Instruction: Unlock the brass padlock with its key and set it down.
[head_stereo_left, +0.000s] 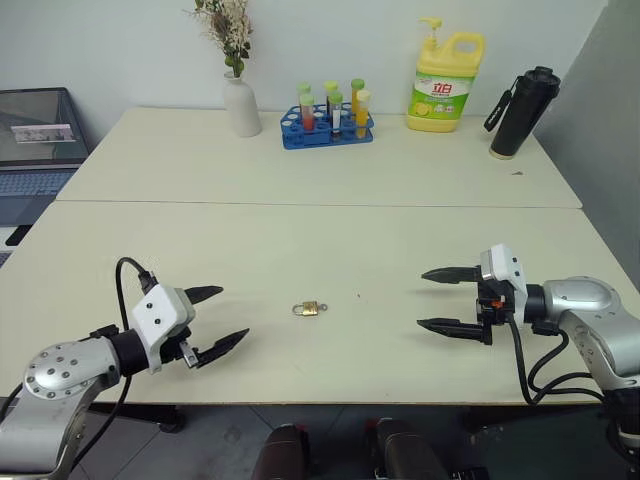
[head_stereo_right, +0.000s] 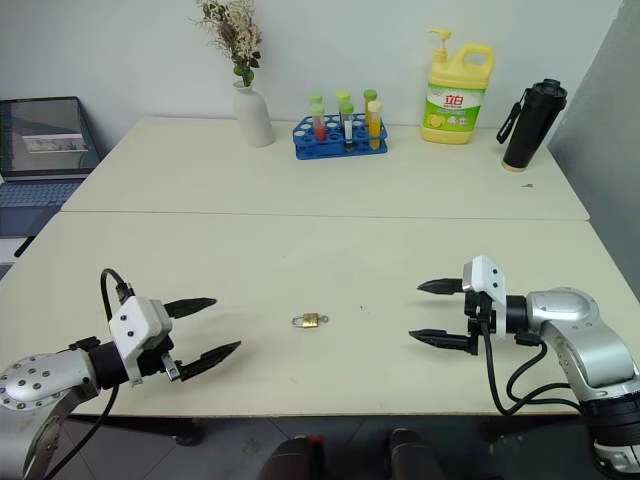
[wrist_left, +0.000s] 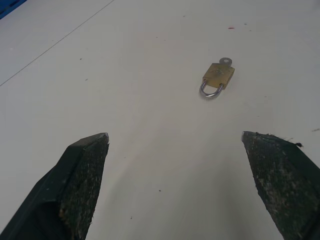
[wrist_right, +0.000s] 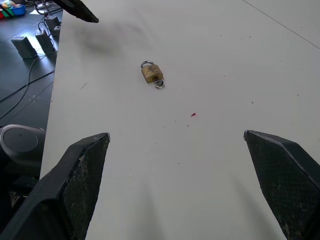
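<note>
The brass padlock (head_stereo_left: 311, 309) lies flat on the cream table (head_stereo_left: 300, 250), near the front edge and midway between my two arms. Its silvery shackle looks closed. The key (wrist_left: 227, 61) sticks out of the end of the body opposite the shackle, with just its small rounded head visible. To the padlock's left my left gripper (head_stereo_left: 232, 313) hangs open over the table, pointing toward it, nothing between its fingers. My right gripper (head_stereo_left: 421, 298) is open as well, a bit farther off on the right, aimed left at the padlock (wrist_right: 151, 73) and holding nothing.
Along the far edge stand a white vase (head_stereo_left: 240, 105) with dried flowers, a blue rack (head_stereo_left: 327, 128) of test tubes, a yellow soap bottle (head_stereo_left: 445, 85) and a black flask (head_stereo_left: 520, 115). A laptop (head_stereo_left: 35, 150) sits off the table at the left.
</note>
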